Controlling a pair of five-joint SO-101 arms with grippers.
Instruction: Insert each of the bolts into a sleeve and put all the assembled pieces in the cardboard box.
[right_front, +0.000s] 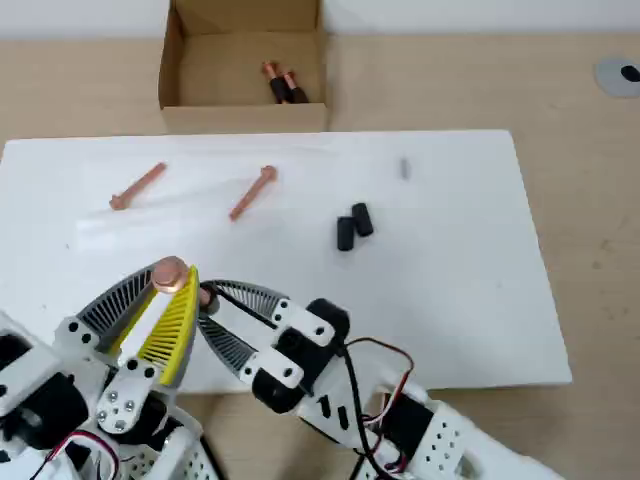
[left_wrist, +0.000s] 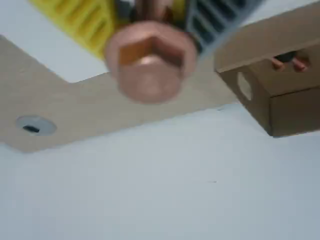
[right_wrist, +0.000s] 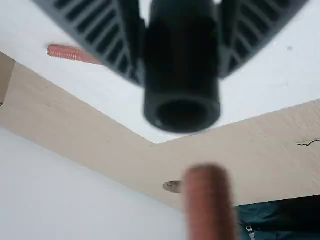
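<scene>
The copper bolt (left_wrist: 150, 62) sits pinched, head up, in the yellow and grey claw of the left gripper (right_front: 172, 274), at the edge of the white sheet (right_front: 450, 300) farthest from the cardboard box (right_front: 245, 118), and just beside it the right gripper (right_front: 205, 308) squeezes a black sleeve (right_wrist: 182, 75) whose open bore faces the bolt's threaded tip, the two near but apart. Nearer the box lie a loose bolt (right_front: 138, 186) and a second loose bolt (right_front: 252, 192), with two spare sleeves (right_front: 345, 233) side by side off towards the box's right, and inside the box rest two assembled pieces (right_front: 283, 83)
</scene>
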